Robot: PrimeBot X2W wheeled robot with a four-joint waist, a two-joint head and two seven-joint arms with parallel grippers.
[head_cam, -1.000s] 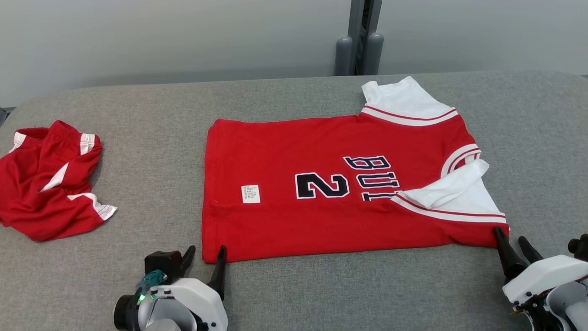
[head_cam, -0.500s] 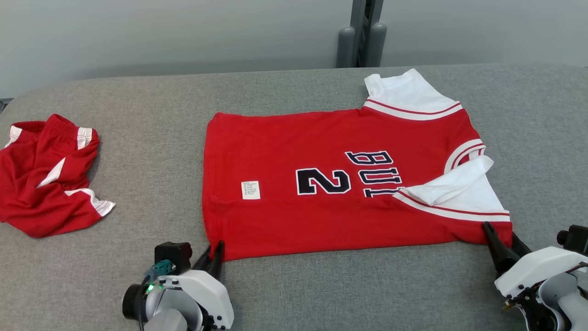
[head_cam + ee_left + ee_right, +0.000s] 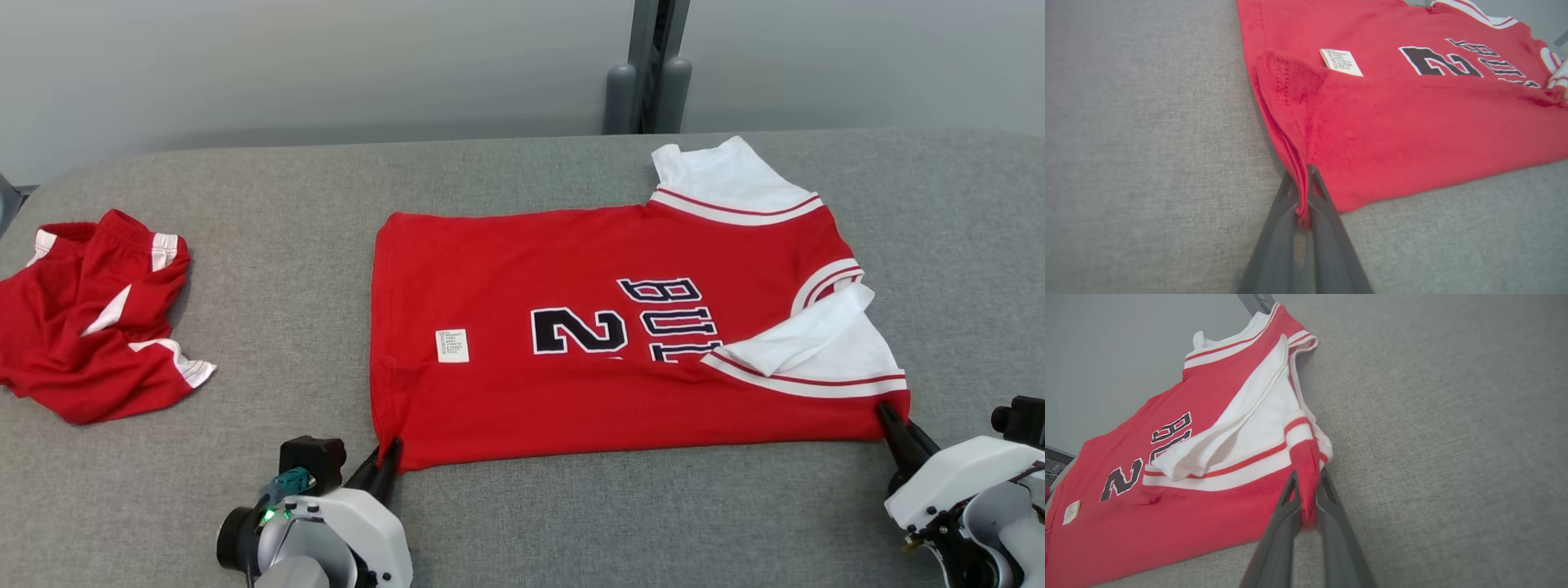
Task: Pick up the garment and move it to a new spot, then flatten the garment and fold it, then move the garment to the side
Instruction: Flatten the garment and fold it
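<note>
Red jersey (image 3: 604, 343) lies spread on the grey surface (image 3: 571, 523) in the head view, number and lettering up, its near long edge toward the robot. A second ago both grippers stood wide at that edge's two corners. Now the left gripper (image 3: 385, 461) has clamped on the hem corner, and the right gripper (image 3: 894, 425) on the corner beside the white sleeve (image 3: 816, 343). A crumpled pair of red shorts (image 3: 90, 318) lies well apart at the left.

Left wrist view: the two dark fingers (image 3: 1282, 228) pinch the bunched hem corner, the cloth rising slightly off the surface, a white label (image 3: 1341, 62) farther up the cloth.

Right wrist view: that arm's own fingers (image 3: 1278, 535) squeeze a fold of red cloth at the jersey's corner.

With both near corners secured, the flattening looks still unfinished and appears ready to go on, likely by dragging this edge toward the robot.
</note>
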